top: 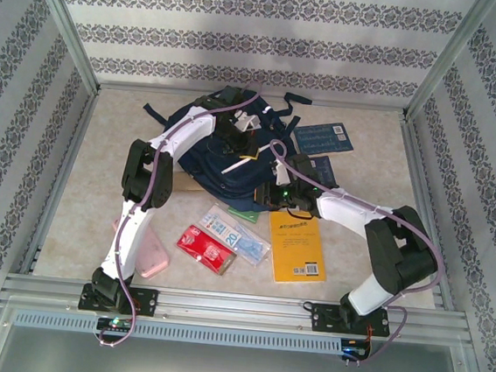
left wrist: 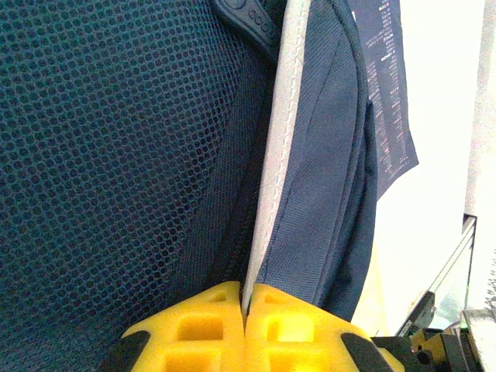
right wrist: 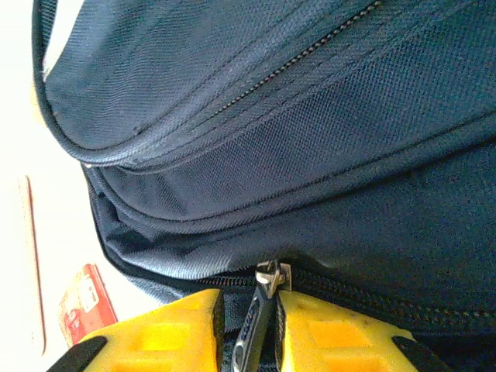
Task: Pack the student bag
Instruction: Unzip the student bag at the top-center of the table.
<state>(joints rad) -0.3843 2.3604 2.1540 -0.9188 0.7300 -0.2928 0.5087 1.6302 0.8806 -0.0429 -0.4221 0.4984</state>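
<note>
Well, on the left, the left gripper (left wrist: 245,302) is pinched tight on the grey edge (left wrist: 280,155) of the student bag (top: 220,153), likely to keep it from sliding. The bag lies at the far middle of the table (top: 89,188). On its right side, the right gripper (right wrist: 248,304) has the zip pull (right wrist: 253,329) between its fingers, which are a little apart. It does not squeeze yet. The zip probably has to be open before the yellow book (top: 297,248) nearby can go in.
</note>
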